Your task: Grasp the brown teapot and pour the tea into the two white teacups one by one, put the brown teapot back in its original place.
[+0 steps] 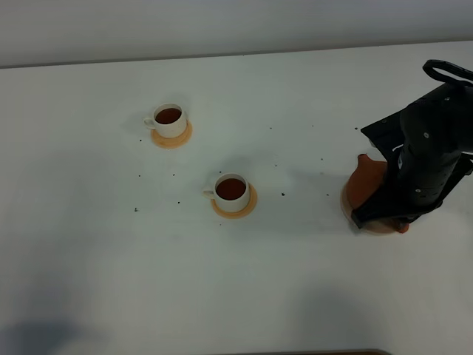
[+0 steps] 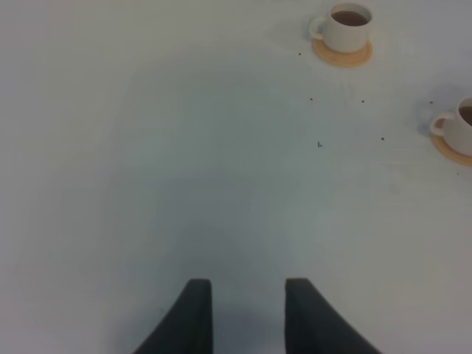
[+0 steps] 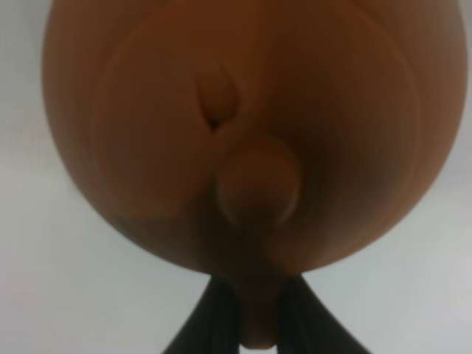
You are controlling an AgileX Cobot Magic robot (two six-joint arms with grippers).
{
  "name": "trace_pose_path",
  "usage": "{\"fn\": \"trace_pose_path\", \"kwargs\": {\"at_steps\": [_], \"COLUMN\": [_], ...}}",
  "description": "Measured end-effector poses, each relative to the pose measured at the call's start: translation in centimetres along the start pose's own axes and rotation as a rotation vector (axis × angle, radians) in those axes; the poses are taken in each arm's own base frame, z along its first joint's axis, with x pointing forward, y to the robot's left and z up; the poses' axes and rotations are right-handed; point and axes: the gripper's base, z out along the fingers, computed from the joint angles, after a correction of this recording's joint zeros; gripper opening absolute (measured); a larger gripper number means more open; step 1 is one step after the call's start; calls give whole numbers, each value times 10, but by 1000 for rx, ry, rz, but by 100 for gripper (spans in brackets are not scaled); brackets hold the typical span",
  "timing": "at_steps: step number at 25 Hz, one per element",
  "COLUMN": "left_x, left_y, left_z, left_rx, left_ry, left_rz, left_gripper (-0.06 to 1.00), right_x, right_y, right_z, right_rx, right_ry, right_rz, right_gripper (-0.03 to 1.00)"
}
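While my right hand [image 3: 258, 313] closes its two dark fingers [image 3: 210, 317] on the handle of the teapot [image 3: 251, 133], the pot fills nearly all of my right wrist view, its lid knob just ahead of my fingertips and its spout beyond that. From the high camera, my right arm covers most of the teapot [image 1: 367, 182], which sits on the beige coaster [image 1: 347, 203] directly beneath my hand; only the pot's spout side and a sliver of coaster rim show past the arm. Both cups are well away from this hand, across the white counter [image 1: 244, 288]. The nearer cup [image 1: 232, 192] stands on its orange coaster [image 1: 251, 203] and holds dark tea; the farther cup [image 1: 169, 119], also filled, sits on its own orange coaster [image 1: 174, 139]. Small dark specks dot the counter between the cups and the pot. My left hand [image 2: 248, 313] hangs over bare counter with its fingers parted and nothing between them; the two cups lie well ahead of it and off to one side.
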Motion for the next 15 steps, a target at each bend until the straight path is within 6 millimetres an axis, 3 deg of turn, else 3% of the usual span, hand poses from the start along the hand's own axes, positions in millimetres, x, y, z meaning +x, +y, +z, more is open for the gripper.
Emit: {"fn": "trace_pose_path", "kwargs": {"at_steps": [15], "left_x": [0], "left_y": [0], "left_z": [0], "left_rx": [0], "left_ry": [0], "left_rz": [0], "left_gripper": [25], "right_x": [7], "right_y": [-2], "right_z": [-18], "right_rx": [5], "right_ry": [32], "right_rz": [19], "right_gripper": [42]}}
